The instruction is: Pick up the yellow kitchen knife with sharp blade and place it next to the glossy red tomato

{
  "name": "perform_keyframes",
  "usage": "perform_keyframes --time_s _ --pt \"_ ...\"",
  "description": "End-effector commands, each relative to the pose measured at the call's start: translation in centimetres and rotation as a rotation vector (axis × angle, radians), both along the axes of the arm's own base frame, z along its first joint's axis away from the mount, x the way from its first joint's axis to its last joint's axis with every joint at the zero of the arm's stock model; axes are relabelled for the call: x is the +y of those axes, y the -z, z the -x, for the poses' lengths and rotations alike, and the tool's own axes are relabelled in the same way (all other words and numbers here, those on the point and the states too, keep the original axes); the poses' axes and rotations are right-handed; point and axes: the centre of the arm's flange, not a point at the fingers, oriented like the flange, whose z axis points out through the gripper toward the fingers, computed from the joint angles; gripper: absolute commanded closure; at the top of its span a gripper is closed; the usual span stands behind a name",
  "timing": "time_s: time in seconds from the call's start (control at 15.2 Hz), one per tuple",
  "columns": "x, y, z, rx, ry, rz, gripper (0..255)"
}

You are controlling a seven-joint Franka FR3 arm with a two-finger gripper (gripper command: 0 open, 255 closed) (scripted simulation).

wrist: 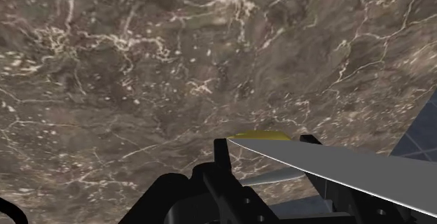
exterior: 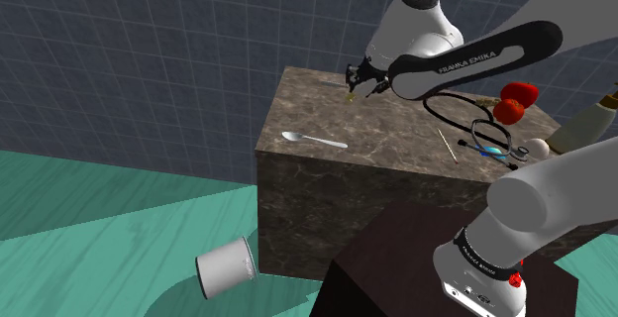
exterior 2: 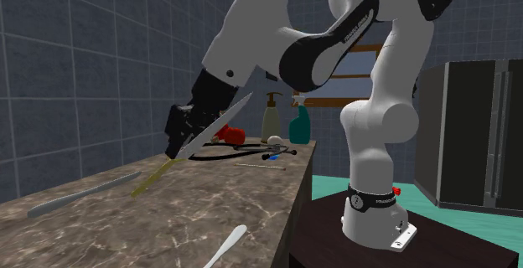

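Note:
My gripper point(exterior 2: 181, 137) is shut on the knife and holds it in the air above the marble counter point(exterior 2: 126, 224). The knife slants: its grey blade point(exterior 2: 223, 118) points up toward the arm and its yellow handle point(exterior 2: 154, 177) hangs down toward the counter. In the wrist view the blade point(wrist: 336, 166) runs out past the fingers point(wrist: 223, 157), and the handle point(wrist: 260, 136) shows between them. In the shoulder view the gripper point(exterior: 359, 80) hovers over the counter's far side. The red tomato point(exterior: 515, 102) sits at the shoulder view's right end of the counter, apart from the knife; it also shows as the tomato point(exterior 2: 231, 132) behind the gripper.
On the counter lie a spoon point(exterior: 315, 140), a thin stick point(exterior: 448, 145), a black looped cord point(exterior: 475, 127), an egg point(exterior: 536, 149) and a long grey utensil point(exterior 2: 80, 193). A soap bottle point(exterior 2: 271, 117) and spray bottle point(exterior 2: 302, 124) stand at the far end. A cup point(exterior: 228, 265) lies on the floor.

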Motion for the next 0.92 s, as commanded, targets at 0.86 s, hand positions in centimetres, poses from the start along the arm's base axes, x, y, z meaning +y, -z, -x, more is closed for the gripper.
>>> perform_keyframes --time_s 0.86 --pt "-5.2 -5.2 4.2 0.0 0.0 0.0 255"
